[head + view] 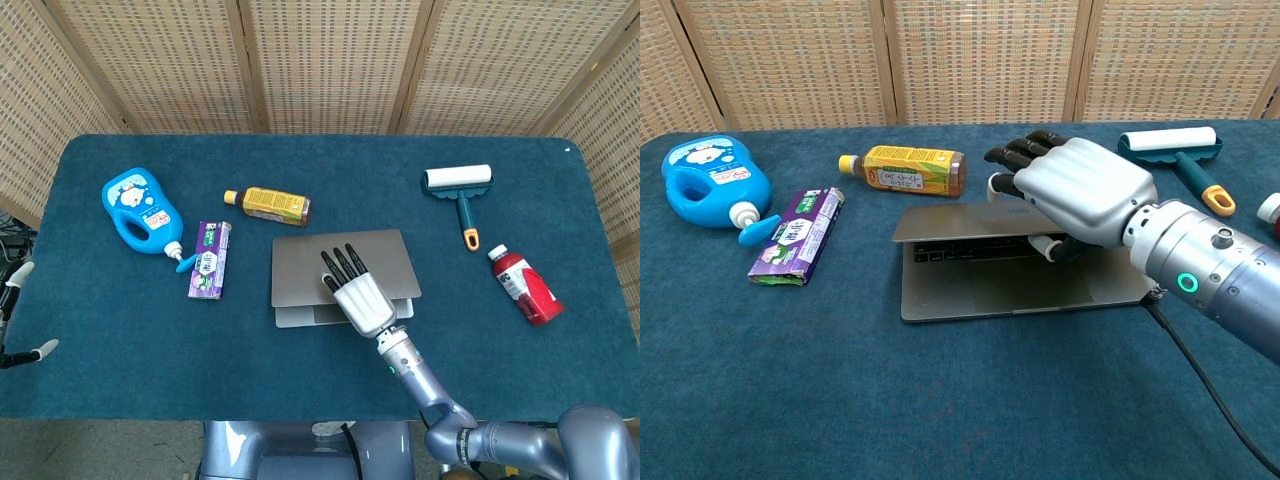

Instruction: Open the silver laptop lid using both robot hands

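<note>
On the worktop [100,340] lies one silver laptop [344,270], one blue detergent jug [138,212], one purple toothpaste box [210,258] and one lint roller [460,188]. There are two bottles: one amber [268,205], one red [525,284]. Two hands show.
</note>
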Motion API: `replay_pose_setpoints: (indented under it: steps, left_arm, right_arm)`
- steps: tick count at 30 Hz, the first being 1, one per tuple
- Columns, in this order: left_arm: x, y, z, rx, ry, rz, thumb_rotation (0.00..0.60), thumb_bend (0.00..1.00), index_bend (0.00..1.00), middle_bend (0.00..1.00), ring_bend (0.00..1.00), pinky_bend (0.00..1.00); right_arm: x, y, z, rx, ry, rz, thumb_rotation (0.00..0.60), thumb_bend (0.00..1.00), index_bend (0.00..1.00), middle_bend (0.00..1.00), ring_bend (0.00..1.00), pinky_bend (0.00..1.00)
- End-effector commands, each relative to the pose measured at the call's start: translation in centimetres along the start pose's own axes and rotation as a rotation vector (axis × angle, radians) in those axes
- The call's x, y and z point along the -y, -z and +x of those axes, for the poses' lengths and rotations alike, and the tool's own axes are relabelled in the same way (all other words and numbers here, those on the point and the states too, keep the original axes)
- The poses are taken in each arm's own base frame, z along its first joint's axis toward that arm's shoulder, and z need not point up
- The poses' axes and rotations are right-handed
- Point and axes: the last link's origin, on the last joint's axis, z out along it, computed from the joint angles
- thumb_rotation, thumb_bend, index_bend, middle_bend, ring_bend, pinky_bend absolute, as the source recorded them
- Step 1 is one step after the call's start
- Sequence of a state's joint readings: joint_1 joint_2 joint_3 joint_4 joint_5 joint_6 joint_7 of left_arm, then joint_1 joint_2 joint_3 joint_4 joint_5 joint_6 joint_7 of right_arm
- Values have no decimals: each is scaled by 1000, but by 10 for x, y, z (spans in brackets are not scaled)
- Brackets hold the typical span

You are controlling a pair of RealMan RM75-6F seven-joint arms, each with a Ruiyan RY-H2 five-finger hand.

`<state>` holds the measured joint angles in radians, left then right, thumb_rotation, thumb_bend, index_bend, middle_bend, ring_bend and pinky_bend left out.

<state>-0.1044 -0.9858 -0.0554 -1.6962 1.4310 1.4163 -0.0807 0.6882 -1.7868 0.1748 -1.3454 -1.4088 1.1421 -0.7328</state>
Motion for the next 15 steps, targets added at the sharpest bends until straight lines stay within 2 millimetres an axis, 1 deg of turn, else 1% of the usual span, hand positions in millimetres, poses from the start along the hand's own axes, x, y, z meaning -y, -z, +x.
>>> replay_pose_setpoints:
  steps: [1,4,7,10,15]
  left_arm:
    - [0,0,-1,2,-2,-1,600,0,0,0,0,0]
    - [-2,-2,-3,9,-8,-9,600,0,0,0,0,0]
    - [-9,-7,-8,23,-31,-54,600,0,0,0,0,0]
    - [-20,-18,-14,54,-64,-132,600,0,0,0,0,0]
    - [-51,-50,-33,144,-112,-369,600,9,0,0,0,0]
  right_arm:
    - [-1,-2,1,-7,0,1,600,709,309,133,26,0]
    - [-1,-4,2,-8,-9,2,600,736,322,137,29,0]
    - [-2,-7,3,0,-32,0,600,747,346,140,29,0]
    - [-2,-9,4,18,-66,1,600,751,358,142,29,0]
    - [-1,-12,7,25,-104,1,600,751,374,150,33,0]
